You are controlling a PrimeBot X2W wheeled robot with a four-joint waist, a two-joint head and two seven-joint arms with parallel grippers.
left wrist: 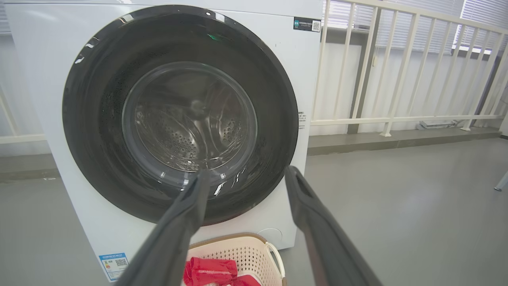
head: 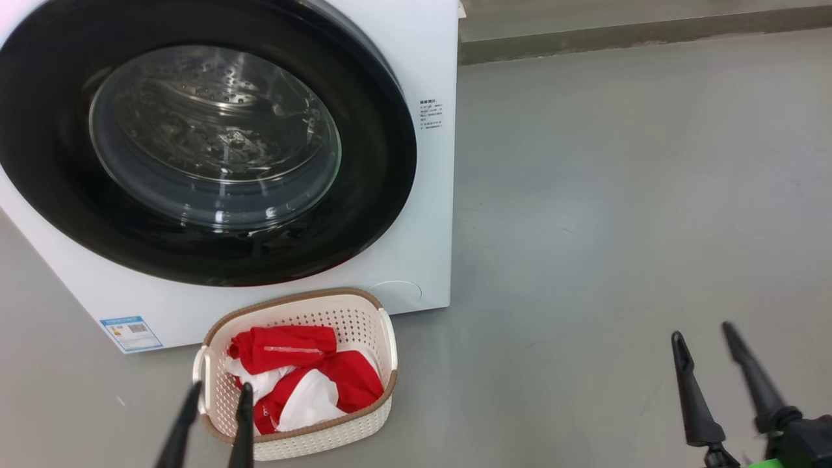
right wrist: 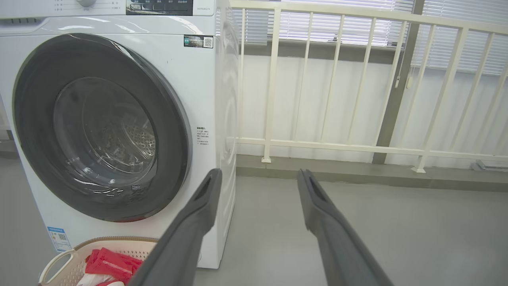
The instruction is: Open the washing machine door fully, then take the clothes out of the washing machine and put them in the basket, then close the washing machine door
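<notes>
- Grey floor (head: 617, 195) carries the washing machine (head: 429, 65), its front facing the robot.
- Washing machine door (head: 52, 162) sits shut, flat against that front, glass bulging inward.
- Clothes (head: 292, 348) lie heaped in the basket (head: 351, 312), just before the machine.
- Left gripper (head: 220, 388) points at the basket's near edge, jaws apart, empty.
- Right gripper (head: 702, 331) hangs well to the right, fingers tilted left, jaws apart, empty.

A white railing (right wrist: 271, 87) borders the grey floor (head: 617, 195).
</notes>
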